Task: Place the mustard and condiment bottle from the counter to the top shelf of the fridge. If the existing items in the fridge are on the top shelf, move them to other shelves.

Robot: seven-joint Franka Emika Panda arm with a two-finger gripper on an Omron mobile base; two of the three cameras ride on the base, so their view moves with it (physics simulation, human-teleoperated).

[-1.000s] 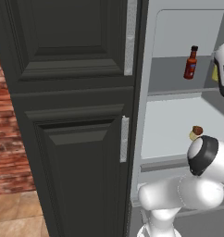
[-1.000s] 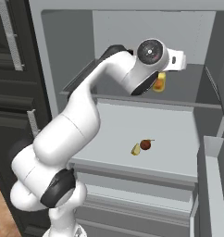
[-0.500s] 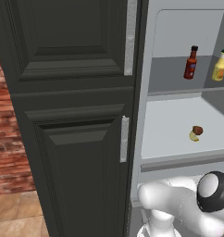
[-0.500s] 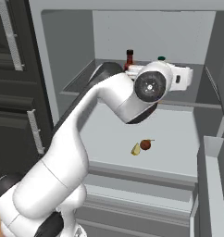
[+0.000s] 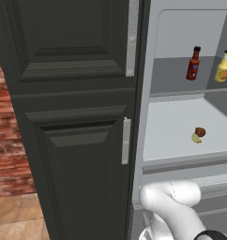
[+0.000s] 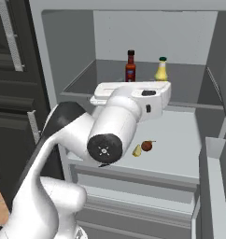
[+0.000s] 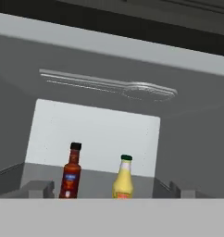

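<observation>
Condiment bottle and mustard stand side by side on the top shelf, straight ahead of the fingers; can't tell their spread.

Left base cam sits high behind the arm's left, looking forward and slightly right: I get the dark cabinet doors close up across the left half, the open fridge at 3 o'clock. Right base cam sits behind the arm's right, looking straight into the fridge, nearer and higher, with the arm crossing mid-frame. Hand cam looks from low and close, tilted up into the top shelf toward the fridge ceiling. All three share the red-brown bottle and yellow bottle. Both base views share the small fruit on the shelf below.
</observation>
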